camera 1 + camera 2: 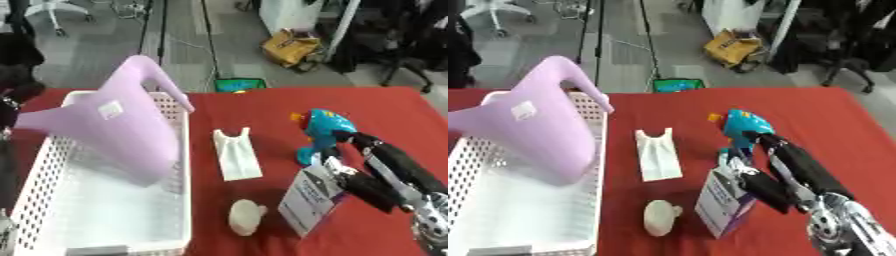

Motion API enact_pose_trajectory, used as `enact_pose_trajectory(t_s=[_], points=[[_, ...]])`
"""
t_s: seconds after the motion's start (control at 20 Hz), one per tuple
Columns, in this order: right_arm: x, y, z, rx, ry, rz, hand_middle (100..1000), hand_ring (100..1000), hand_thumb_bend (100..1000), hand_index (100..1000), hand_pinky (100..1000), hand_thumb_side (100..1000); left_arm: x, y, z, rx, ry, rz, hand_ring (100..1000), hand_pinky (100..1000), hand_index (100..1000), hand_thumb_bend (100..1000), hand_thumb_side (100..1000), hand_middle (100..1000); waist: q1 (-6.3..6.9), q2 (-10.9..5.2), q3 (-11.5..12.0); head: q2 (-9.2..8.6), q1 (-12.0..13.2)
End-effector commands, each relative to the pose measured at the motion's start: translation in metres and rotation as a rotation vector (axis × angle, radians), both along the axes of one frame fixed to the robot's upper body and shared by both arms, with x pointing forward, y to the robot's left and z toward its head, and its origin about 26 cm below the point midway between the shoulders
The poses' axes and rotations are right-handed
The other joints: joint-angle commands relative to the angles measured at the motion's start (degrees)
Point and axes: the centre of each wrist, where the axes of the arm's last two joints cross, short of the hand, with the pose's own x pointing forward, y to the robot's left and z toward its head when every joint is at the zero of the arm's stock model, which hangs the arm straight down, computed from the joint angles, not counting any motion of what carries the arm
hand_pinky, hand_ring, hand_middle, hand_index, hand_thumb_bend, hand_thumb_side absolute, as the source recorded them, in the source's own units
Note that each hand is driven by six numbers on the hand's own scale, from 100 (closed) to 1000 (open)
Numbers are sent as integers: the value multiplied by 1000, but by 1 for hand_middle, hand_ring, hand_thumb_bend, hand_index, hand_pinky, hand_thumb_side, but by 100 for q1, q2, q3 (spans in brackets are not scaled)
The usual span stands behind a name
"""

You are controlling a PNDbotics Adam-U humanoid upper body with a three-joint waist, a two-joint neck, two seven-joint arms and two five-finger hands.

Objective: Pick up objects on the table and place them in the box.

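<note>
Right of the white basket, the right hand has its fingers open at the top of a small carton. Lifting it well clear of the rim before carrying it across seems wise. Left hand unseen.

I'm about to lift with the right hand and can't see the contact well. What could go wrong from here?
1. The right hand is open, only at the upper edge of the small carton, which is tilted; it may slip or swing.
2. The blue toy is right behind the fingers and could be knocked.
3. The purple watering can fills part of the white basket, narrowing the drop spot.
</note>
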Motion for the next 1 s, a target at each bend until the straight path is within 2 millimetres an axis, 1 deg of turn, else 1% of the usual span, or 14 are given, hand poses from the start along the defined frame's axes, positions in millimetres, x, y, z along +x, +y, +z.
enact_pose_trajectory(t_s=[0.05, 0.2, 0.55, 1.0], points=[[-2, -1, 2, 0, 0, 24, 889, 968, 212, 1000, 868, 1000, -3, 2, 7, 12, -28, 4, 862, 831, 734, 100, 882, 776, 6, -85, -19, -54, -18], [-3, 1, -2, 1, 18, 32, 889, 967, 220, 1000, 864, 1000, -3, 2, 7, 14, -27, 4, 861, 831, 732, 100, 883, 775, 7, -83, -28, -58, -21], [-5, 3, -5, -24, 66, 54, 890, 963, 287, 1000, 864, 1000, -3, 1, 7, 16, -26, 4, 859, 831, 728, 100, 881, 772, 1, -77, -31, -67, -24], [-4, 3, -4, -43, 89, 69, 896, 963, 302, 1000, 863, 1000, -3, 1, 7, 16, -28, 0, 859, 832, 723, 100, 880, 768, 14, -70, -1, -82, -51]])
